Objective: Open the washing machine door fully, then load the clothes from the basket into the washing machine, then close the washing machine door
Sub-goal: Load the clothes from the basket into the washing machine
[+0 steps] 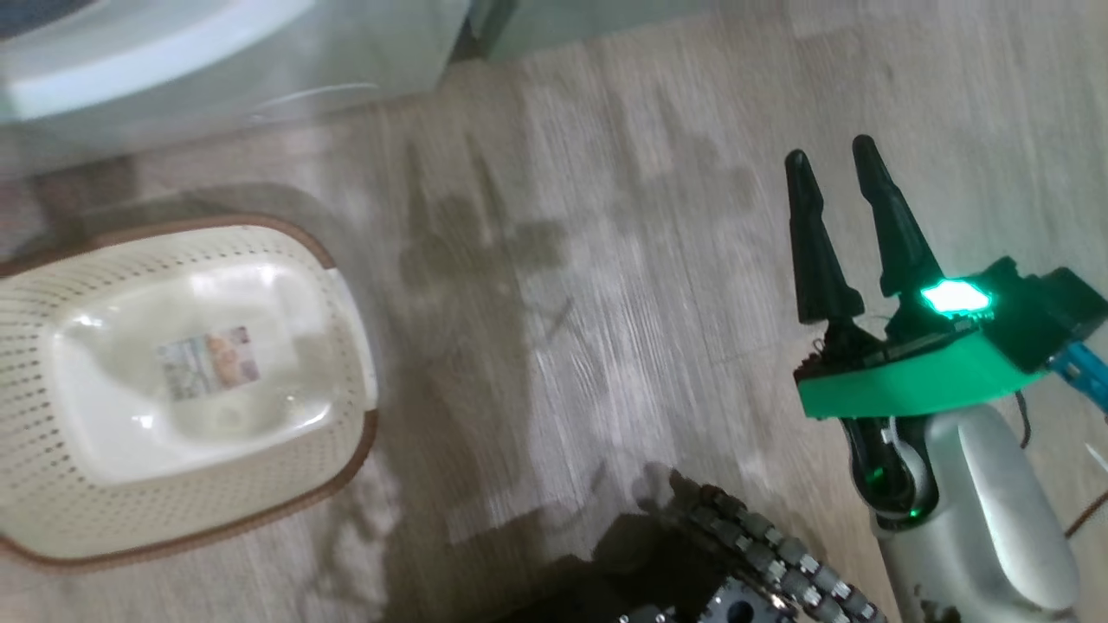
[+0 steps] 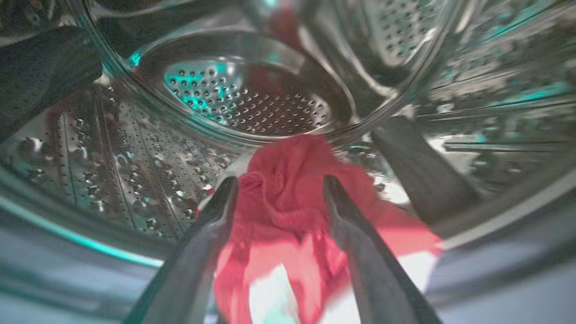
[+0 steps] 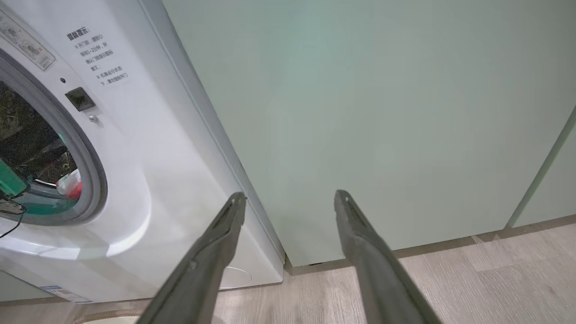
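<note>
- Evidently caught the loading step near its end: found the left gripper [image 2: 280, 180] reaching into the drum [image 2: 252, 103], fingers spread wide and clamping nothing.
- Saw the clothes [image 2: 288, 198] as a red and white heap on the drum's bottom, lying between those fingers; blurred at the near edge, so possibly touching one of them.
- Glimpsed the same red and white through the washer [image 3: 148, 148] opening from the right wrist view.
- Found the right gripper [image 1: 831, 173] hanging above the floor [image 1: 606, 260], well apart from the basket [image 1: 52, 285], jaws apart and empty.
- Noted no garment in the basket, just the sticker [image 1: 208, 362] on its bottom.
- Judged the fabric light, soft and limp: likely to drape, bunch and snag on a finger rather than slip, with no fragility to fear.
- Judged the best hold, should a deeper tuck be needed, to be a pinch on the raised, bunched fold at the heap's top, not the flat hem trailing toward the drum lip.
- Reckoned any cloth left over that lip could get caught by the door on closing.
</note>
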### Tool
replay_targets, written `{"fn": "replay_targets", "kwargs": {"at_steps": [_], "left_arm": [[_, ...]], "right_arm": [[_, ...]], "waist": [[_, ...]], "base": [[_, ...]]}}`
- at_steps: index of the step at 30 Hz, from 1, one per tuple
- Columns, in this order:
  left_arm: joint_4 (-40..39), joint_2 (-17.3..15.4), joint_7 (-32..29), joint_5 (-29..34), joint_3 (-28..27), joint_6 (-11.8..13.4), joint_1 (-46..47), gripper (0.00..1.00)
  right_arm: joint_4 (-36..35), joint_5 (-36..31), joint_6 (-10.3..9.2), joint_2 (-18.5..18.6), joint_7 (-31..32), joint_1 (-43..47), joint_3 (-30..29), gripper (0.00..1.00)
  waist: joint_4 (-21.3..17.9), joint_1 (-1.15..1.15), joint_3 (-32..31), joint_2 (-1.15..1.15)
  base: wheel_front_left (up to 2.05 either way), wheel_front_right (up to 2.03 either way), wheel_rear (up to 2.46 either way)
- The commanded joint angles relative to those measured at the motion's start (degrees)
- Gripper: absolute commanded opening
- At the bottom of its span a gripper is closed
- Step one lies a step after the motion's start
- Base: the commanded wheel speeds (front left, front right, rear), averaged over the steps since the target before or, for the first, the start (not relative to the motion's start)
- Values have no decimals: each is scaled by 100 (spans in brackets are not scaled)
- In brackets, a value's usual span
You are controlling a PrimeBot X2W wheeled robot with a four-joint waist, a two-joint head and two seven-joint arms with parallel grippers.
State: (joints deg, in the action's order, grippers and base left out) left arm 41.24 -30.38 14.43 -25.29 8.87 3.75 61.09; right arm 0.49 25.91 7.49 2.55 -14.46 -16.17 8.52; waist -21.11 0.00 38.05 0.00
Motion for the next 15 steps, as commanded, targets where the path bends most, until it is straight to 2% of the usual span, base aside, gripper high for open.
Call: {"fn": "replay_targets", "kwargs": {"at_steps": [1, 8, 9, 15], "left_arm": [[-297, -206, 48, 3, -193, 49, -119, 100], [-2275, 448, 55, 211, -516, 500, -1650, 100], [-2783, 620, 55, 290, -549, 631, -2085, 100], [-3859, 1035, 56, 532, -549, 785, -3196, 100]], "right_arm": [[-132, -53, 0, 32, -53, 223, 47, 100], [-78, -403, 0, 32, -53, 393, -129, 100], [-63, -484, 0, 32, -37, 429, -175, 100], [-102, -778, 0, 32, 146, 482, -324, 100]], "waist": [[209, 0, -234, 0], [649, 0, -687, 0], [760, 0, -804, 0], [1042, 0, -1180, 0]], "base": [[0, 0, 0], [0, 0, 0], [0, 0, 0], [0, 0, 0]]}}
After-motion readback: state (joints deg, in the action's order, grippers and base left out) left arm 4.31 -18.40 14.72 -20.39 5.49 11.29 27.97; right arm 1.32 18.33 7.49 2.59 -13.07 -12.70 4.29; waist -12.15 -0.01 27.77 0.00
